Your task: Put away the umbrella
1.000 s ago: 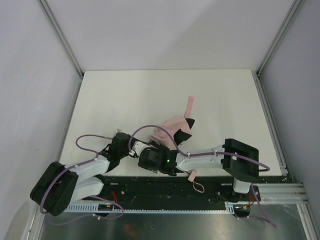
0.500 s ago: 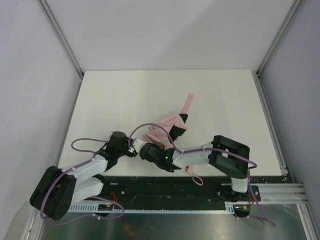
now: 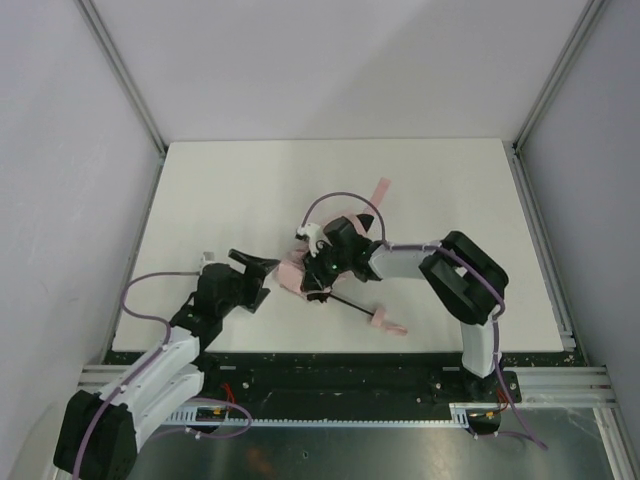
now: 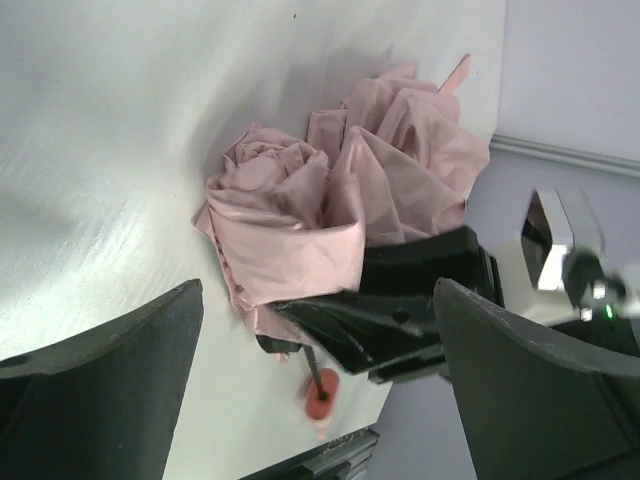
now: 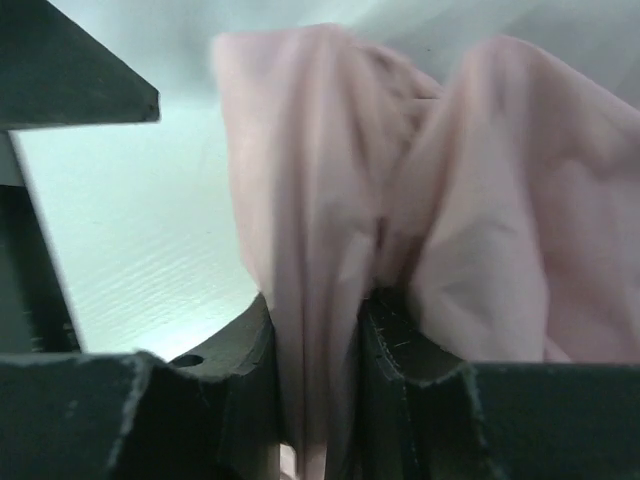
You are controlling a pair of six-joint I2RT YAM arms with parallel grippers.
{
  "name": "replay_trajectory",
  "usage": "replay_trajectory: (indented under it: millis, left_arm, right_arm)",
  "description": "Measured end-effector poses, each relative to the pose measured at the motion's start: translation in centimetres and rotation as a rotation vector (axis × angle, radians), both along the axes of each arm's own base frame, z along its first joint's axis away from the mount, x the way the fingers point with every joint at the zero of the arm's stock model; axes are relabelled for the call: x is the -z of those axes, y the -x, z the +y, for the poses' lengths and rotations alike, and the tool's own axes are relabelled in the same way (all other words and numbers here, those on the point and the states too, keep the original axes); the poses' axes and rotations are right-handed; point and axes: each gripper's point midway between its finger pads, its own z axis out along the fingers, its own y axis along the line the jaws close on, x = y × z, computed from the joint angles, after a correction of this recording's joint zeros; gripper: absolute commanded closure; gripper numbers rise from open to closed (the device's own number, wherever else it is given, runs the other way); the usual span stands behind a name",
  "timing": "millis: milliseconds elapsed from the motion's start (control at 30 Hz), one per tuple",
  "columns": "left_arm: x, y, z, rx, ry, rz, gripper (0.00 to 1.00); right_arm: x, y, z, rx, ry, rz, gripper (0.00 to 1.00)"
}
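Note:
The pale pink umbrella (image 3: 296, 268) lies crumpled near the middle of the white table (image 3: 220, 190). Its slim black shaft (image 3: 350, 303) runs toward the near edge and ends in the small pink handle (image 3: 385, 322). A pink strap (image 3: 378, 190) sticks out behind it. My right gripper (image 3: 312, 275) is shut on a fold of the umbrella (image 5: 330, 150), with fabric pinched between its pads (image 5: 250, 380). My left gripper (image 3: 264, 280) stands wide open just left of the bundle and holds nothing. In the left wrist view the umbrella (image 4: 330, 200) and handle (image 4: 320, 395) lie ahead of the fingers (image 4: 110, 370).
Grey walls with metal posts (image 3: 125, 75) close in the table on three sides. A black rail (image 3: 330, 370) with both arm bases runs along the near edge. Purple cables (image 3: 335, 200) loop over the arms.
The left gripper opened, let go and drew back left. The right gripper moved away from the near edge and closed on the fabric.

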Motion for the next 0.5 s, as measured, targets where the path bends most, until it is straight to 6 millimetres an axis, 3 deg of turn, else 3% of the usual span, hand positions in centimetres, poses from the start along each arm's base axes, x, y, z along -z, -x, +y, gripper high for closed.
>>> replay_trajectory:
  millis: [267, 500]
  left_arm:
    - [1.4, 0.8, -0.9, 0.058, 0.018, 0.034, 0.01]
    - [3.5, 1.2, -2.6, 0.083, 0.04, 0.116, 0.01]
  right_arm:
    - [-0.2, -0.1, 0.2, -0.045, -0.23, 0.396, 1.0]
    - [-0.4, 0.4, -0.4, -0.072, -0.293, 0.546, 1.0]
